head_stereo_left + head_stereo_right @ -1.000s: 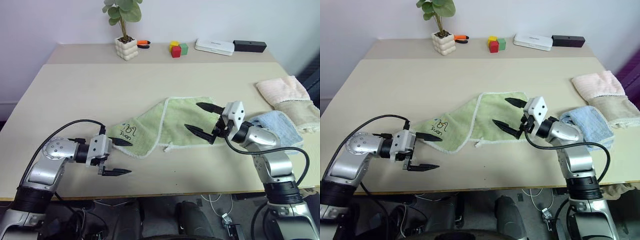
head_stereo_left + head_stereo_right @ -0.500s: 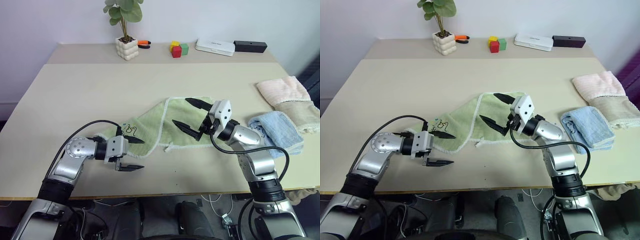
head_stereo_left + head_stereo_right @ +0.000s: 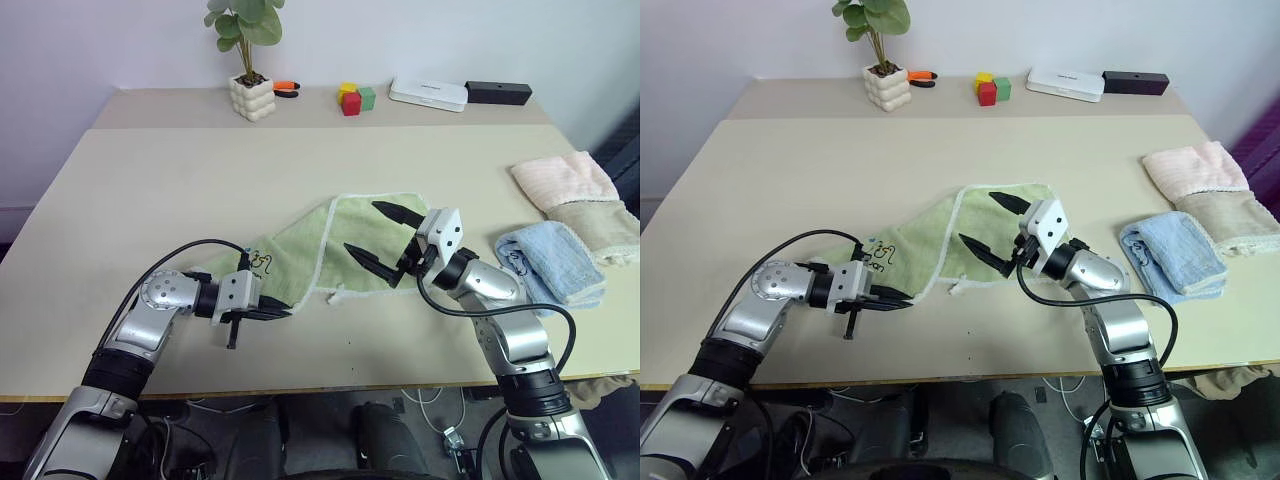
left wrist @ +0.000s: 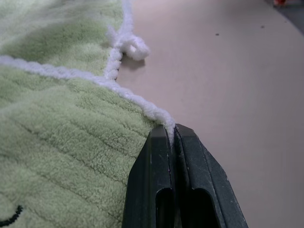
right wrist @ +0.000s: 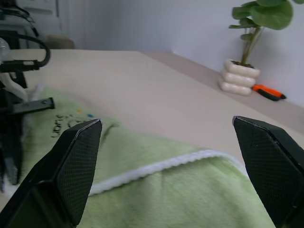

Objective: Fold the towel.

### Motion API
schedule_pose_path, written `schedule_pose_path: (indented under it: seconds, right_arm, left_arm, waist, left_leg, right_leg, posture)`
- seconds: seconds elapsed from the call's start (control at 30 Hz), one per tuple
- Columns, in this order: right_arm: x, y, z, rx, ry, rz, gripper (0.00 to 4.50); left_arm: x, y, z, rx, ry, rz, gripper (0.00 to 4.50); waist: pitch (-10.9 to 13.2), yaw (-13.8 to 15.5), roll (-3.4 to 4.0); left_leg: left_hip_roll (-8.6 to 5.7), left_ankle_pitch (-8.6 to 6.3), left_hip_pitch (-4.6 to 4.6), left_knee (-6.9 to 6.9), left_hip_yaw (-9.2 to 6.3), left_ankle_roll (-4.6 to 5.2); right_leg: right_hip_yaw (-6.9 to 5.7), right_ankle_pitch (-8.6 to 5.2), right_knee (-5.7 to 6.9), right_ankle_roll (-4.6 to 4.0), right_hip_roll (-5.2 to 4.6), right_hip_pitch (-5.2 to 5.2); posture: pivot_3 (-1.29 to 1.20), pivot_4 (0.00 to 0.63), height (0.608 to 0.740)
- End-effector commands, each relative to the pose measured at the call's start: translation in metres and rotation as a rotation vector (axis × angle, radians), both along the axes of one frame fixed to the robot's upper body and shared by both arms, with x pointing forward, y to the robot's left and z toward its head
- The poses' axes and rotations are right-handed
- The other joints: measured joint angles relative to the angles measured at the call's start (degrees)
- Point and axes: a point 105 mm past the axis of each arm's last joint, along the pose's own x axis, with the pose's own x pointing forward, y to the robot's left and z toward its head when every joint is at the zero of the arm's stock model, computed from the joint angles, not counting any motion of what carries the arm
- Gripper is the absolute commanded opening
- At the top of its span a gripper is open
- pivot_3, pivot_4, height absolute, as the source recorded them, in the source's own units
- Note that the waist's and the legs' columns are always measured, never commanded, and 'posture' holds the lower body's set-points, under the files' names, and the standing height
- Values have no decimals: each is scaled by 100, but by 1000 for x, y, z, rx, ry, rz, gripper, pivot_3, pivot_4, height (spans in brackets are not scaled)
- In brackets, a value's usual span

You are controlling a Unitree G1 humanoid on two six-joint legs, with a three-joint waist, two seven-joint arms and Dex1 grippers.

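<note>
1. The towel (image 3: 340, 245), a light green terry cloth with whitish stitched edging and a small dark embroidered mark near its near-left corner, lies spread and partly rumpled in the middle of the pale beige worktop (image 3: 200, 180).
2. We see our left claw (image 3: 890, 299) closed on the towel's white-edged near border, beside the embroidered corner; in the left wrist view the two black fingers (image 4: 156, 190) stand pressed together with the edging caught between their tips.
3. Our right claw (image 3: 385, 240) hangs wide open over the towel's right half, its fingers well apart and clear of the cloth, pointing toward the left side of the worktop.
4. A small white tag or loop of edging (image 4: 133, 45) sits at the towel's near edge, between the two claws.
5. To the right of the towel lies a folded light blue cloth (image 3: 555, 262), and beyond it a pale pink towel (image 3: 562, 180) touching a cream one (image 3: 605, 225) at the worktop's right edge.
6. Along the far side stand a potted plant in a white ribbed pot (image 3: 250, 95), an orange-handled tool (image 3: 287, 87), coloured blocks (image 3: 354, 98), a flat white box (image 3: 428, 93) and a black bar-shaped box (image 3: 499, 93).
</note>
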Motion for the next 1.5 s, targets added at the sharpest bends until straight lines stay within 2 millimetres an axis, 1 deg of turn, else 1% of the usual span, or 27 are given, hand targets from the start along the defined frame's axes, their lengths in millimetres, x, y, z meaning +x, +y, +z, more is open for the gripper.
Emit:
schedule_pose_path:
  seconds: [0.03, 0.13, 0.17, 0.2, 0.23, 0.3, 0.4, 0.5, 0.57, 0.67, 0.73, 0.8, 1.13, 1.23, 1.33, 1.4, 1.47, 1.5]
  right_arm:
    - [20, -16, 16, -14, -80, -117, 4500]
    - [42, -29, 20, 19, -44, -220, 4500]
    - [51, -35, 18, 12, -24, -270, 4500]
    - [65, -47, 16, 20, 10, -353, 4500]
    - [75, -56, 15, 30, 37, -408, 4500]
    - [91, -65, 12, 35, 92, -476, 4500]
    - [109, -69, 7, -11, 136, -529, 4500]
    - [127, -78, 1, -10, 215, -610, 4500]
    - [137, -77, -5, -10, 277, -631, 4500]
    - [145, -76, -9, 5, 341, -652, 4500]
    - [149, -82, -10, 77, 400, -696, 4500]
    - [151, -86, -13, 88, 433, -728, 4500]
    - [148, -75, -37, -24, 517, -696, 4500]
    - [148, -73, -40, -28, 523, -696, 3688]
    - [150, -64, -37, -3, 518, -680, 2189]
    - [150, -57, -38, 7, 521, -672, 1075]
    - [151, -56, -37, 0, 504, -680, 41]
    - [151, -55, -36, 1, 500, -674, 41]
  left_arm:
    - [1, 15, 23, -99, 8, 49, 56]
    - [4, 28, 48, -201, -17, 108, 56]
    - [4, 33, 55, -225, -22, 123, 56]
    - [7, 43, 65, -254, -46, 172, 56]
    - [10, 50, 71, -276, -57, 211, 56]
    - [10, 60, 84, -324, -59, 262, 56]
    - [9, 62, 90, -341, -66, 299, 56]
    - [7, 65, 92, -356, -90, 339, 56]
    - [1, 67, 95, -382, -79, 358, 56]
    - [-5, 68, 97, -395, -85, 379, 56]
    - [-8, 71, 96, -393, -95, 401, 56]
    - [-11, 72, 96, -391, -102, 414, 56]
    - [-17, 62, 97, -403, -95, 425, 56]
    - [-18, 61, 98, -401, -93, 427, 0]
    - [-18, 59, 98, -403, -89, 422, 0]
    - [-18, 57, 99, -405, -86, 418, 0]
    - [-18, 56, 99, -404, -85, 414, 0]
    - [-18, 55, 99, -405, -84, 413, 0]
  waist:
    - [0, -2, 0]
    - [2, -2, 0]
    - [2, 0, 0]
    - [2, 6, 0]
    - [2, 4, 0]
    - [2, 2, 0]
    - [4, -13, 4]
    - [5, -34, 5]
    - [6, -44, 6]
    - [7, -85, 7]
    - [7, -88, 8]
    - [8, -106, 8]
    - [9, -181, 11]
    - [9, -182, 11]
    - [9, -176, 11]
    - [9, -178, 11]
    - [9, -177, 11]
    - [9, -173, 11]
  left_leg:
    - [0, 0, -1, -1, 0, 0]
    - [3, 0, -3, -3, -1, 0]
    - [4, 0, -3, -3, -1, 0]
    - [4, 0, -3, -2, 0, 0]
    - [3, 0, -3, -2, 1, 0]
    - [2, 0, -3, -1, 2, 0]
    - [2, 0, -3, -8, 3, 0]
    - [2, 0, -3, -10, 6, 0]
    - [2, 0, -3, -12, 6, -1]
    - [3, 0, -4, -18, 8, -1]
    - [4, 1, -4, -19, 7, -1]
    - [2, 1, -6, -17, 9, -2]
    - [1, 1, -6, -23, 9, -2]
    - [2, 1, -5, -23, 9, -2]
    - [1, 1, -5, -22, 9, -2]
    - [1, 1, -6, -22, 9, -2]
    - [1, 1, -6, -21, 10, -3]
    - [1, 1, -5, -21, 10, -3]
  right_leg:
    - [0, 0, 1, 0, 0, -2]
    - [0, 0, 3, 0, 3, -8]
    - [0, 0, 3, 0, 4, -8]
    - [0, 0, 3, 0, 3, -8]
    - [1, 0, 2, 0, 2, -6]
    - [1, 0, 2, 0, -1, -6]
    - [1, 0, -1, 0, -1, -8]
    - [1, 0, -1, 0, -1, -10]
    - [1, 0, 0, 0, -1, -13]
    - [2, 0, 0, 0, 0, -17]
    - [2, 0, 0, 0, 0, -16]
    - [2, 0, 0, 0, -4, -15]
    - [2, 0, -3, 0, -5, -17]
    - [2, 0, -3, 0, -4, -18]
    - [2, 0, -3, 0, -4, -17]
    - [2, 0, -3, 0, -4, -16]
    - [2, 0, -3, 0, -5, -17]
    - [2, 0, -2, 0, -5, -16]
  posture:
    - [0, 150, 735]
    - [0, 150, 735]
    - [0, 150, 735]
    - [0, 150, 735]
    - [0, 150, 735]
    - [0, 150, 735]
    - [0, 150, 735]
    - [0, 150, 735]
    - [0, 150, 735]
    - [0, 150, 735]
    - [0, 150, 735]
    - [0, 150, 735]
    - [0, 150, 735]
    - [0, 150, 735]
    - [0, 150, 735]
    - [0, 150, 735]
    - [0, 150, 735]
    - [0, 150, 735]
